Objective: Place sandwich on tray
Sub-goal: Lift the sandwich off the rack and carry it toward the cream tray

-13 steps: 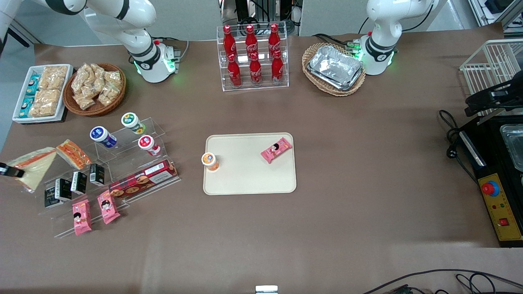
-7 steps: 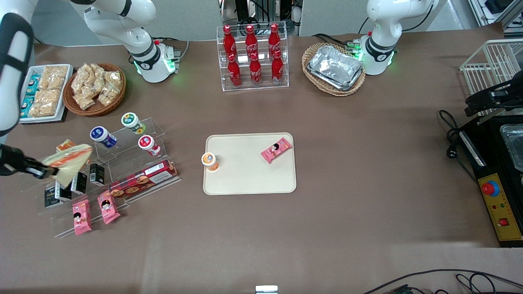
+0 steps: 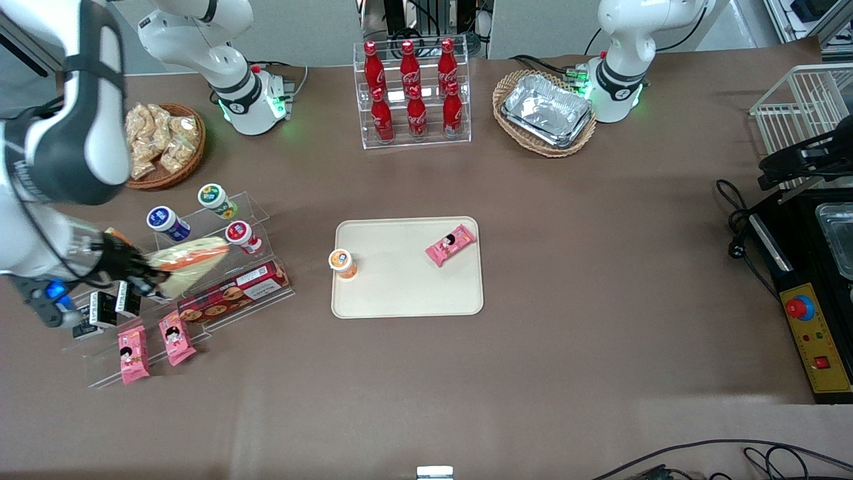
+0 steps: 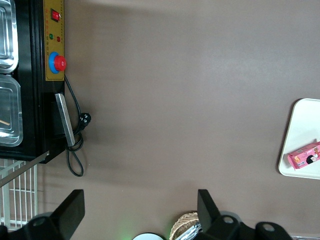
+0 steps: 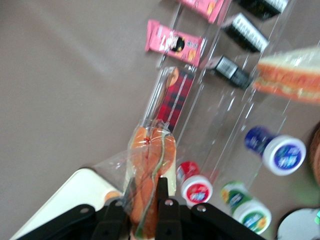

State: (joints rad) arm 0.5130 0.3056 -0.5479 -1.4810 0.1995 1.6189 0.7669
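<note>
My right gripper (image 3: 152, 275) is shut on the sandwich (image 3: 192, 256), a large wedge in clear wrap with cream faces and an orange and green edge. It holds the sandwich in the air above the acrylic display stand (image 3: 200, 267), toward the working arm's end of the table from the tray. In the right wrist view the black fingers (image 5: 162, 189) clamp the sandwich (image 5: 151, 160) edge-up. The cream-beige tray (image 3: 400, 290) lies flat mid-table; its corner shows in the right wrist view (image 5: 80, 192) and its rim in the left wrist view (image 4: 304, 120).
An orange cup (image 3: 342, 262) and a pink snack packet (image 3: 450, 244) are on the tray. The stand holds yogurt cups (image 3: 238, 235), a biscuit box (image 3: 233, 291), black cartons and pink packets. A smaller sandwich (image 5: 290, 75) lies by it. A cola rack (image 3: 412, 93) and foil trays (image 3: 545, 112) stand farther back.
My gripper has carried the sandwich from the working arm's end of the table toward the tray; it now hangs over the display stand. The arm has swung into view.
</note>
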